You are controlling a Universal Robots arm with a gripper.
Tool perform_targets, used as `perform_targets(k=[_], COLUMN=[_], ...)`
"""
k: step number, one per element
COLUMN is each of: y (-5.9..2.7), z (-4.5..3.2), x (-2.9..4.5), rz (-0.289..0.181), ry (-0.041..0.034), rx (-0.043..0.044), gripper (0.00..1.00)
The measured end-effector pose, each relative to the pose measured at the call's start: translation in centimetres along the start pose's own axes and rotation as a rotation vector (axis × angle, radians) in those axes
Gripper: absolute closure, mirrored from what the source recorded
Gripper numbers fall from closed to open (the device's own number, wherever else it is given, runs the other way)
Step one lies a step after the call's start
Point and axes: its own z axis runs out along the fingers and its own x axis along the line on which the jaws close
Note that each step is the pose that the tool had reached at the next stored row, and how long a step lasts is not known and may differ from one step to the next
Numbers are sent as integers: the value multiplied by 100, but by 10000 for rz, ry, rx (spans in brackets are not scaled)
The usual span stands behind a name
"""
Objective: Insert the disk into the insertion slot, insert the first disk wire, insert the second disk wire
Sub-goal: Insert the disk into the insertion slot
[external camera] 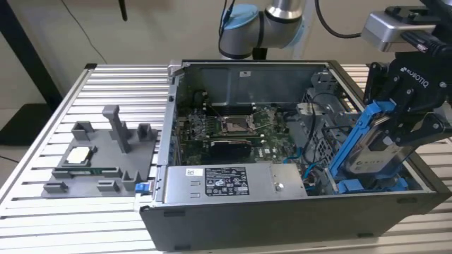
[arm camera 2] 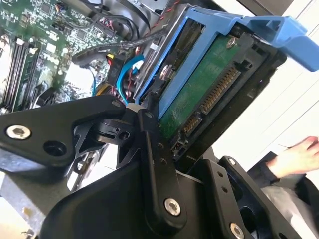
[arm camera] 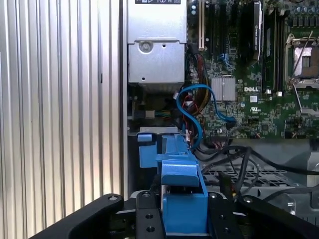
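My gripper (external camera: 399,129) is shut on the disk (external camera: 371,156), a silver drive in a bright blue caddy (external camera: 360,127). It holds the disk tilted, lower end down over the insertion slot (external camera: 367,184) in the grey drive cage at the case's corner on the exterior view's right. The second wrist view shows the disk's green circuit side (arm camera 2: 204,94) and connector row between the black fingers (arm camera 2: 154,149). In the first wrist view the caddy (arm camera: 182,184) sits between the gripper (arm camera: 183,219) pads. A blue cable (arm camera: 194,107) and black leads (arm camera: 234,157) lie loose beside the cage, apart from the disk.
The open computer case (external camera: 282,222) lies on a slatted metal table (external camera: 84,222), with the motherboard (external camera: 233,127) and grey power-supply box (external camera: 226,182) inside. A grey fixture plate (external camera: 99,159) sits at the exterior view's left. A person's hand (arm camera 2: 294,157) is beyond the case.
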Motion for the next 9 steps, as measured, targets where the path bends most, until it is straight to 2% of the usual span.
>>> perform_targets(k=[7,9], y=[-3,-4], z=[127,141], x=[1,1], rz=[0,-1], ry=[-1,-13], rx=[34,39], gripper=[67,67])
